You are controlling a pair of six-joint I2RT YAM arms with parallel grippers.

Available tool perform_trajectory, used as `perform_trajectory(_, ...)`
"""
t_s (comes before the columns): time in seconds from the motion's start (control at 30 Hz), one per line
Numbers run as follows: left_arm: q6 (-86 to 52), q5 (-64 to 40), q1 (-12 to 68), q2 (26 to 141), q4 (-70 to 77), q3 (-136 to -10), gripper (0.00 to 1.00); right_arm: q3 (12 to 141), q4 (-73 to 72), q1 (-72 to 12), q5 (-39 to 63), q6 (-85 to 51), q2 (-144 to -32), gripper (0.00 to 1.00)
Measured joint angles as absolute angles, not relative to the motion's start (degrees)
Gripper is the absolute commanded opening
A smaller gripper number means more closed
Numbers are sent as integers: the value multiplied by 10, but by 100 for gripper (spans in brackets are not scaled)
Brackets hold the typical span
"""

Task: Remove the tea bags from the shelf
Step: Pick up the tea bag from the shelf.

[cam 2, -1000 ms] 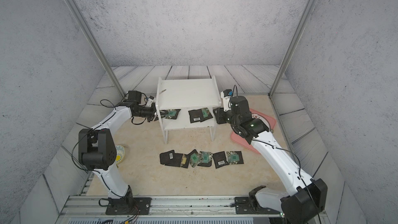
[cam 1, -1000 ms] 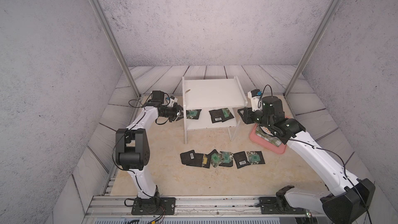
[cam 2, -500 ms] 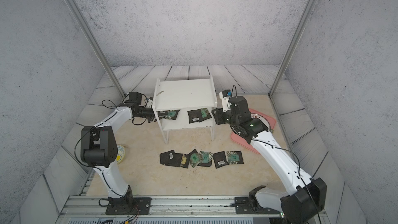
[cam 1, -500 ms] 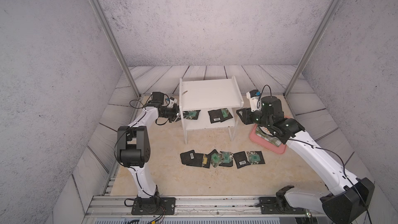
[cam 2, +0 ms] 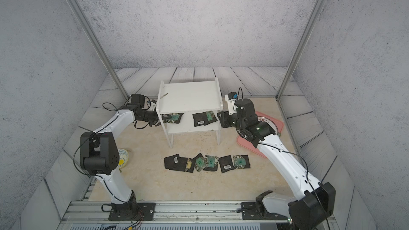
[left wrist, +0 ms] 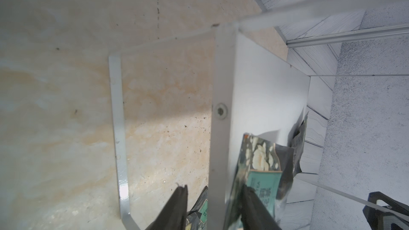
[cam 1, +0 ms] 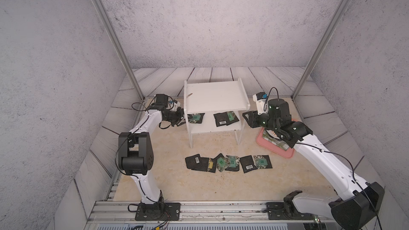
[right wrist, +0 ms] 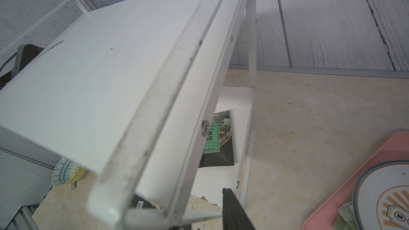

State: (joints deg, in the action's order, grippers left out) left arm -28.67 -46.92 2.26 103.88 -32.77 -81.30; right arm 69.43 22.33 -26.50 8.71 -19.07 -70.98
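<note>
Flat black tea bags (cam 1: 222,120), green-floral or barcoded, lie on the shelf (cam 1: 214,98). Left gripper (left wrist: 214,188) part-open, empty; right gripper (cam 1: 247,117) unclear.

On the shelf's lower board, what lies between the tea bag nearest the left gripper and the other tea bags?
Only bare white board of the shelf; both top views show it.
</note>
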Motion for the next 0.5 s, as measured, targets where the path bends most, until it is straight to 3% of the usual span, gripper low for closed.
perform_trajectory(0.3,-283,-460,13,1000,-341,-785,19,684,220,-265,90,-197,-710,36)
perform_trajectory(0.5,-284,-464,13,988,-341,-777,11,679,215,-265,89,-197,-710,36)
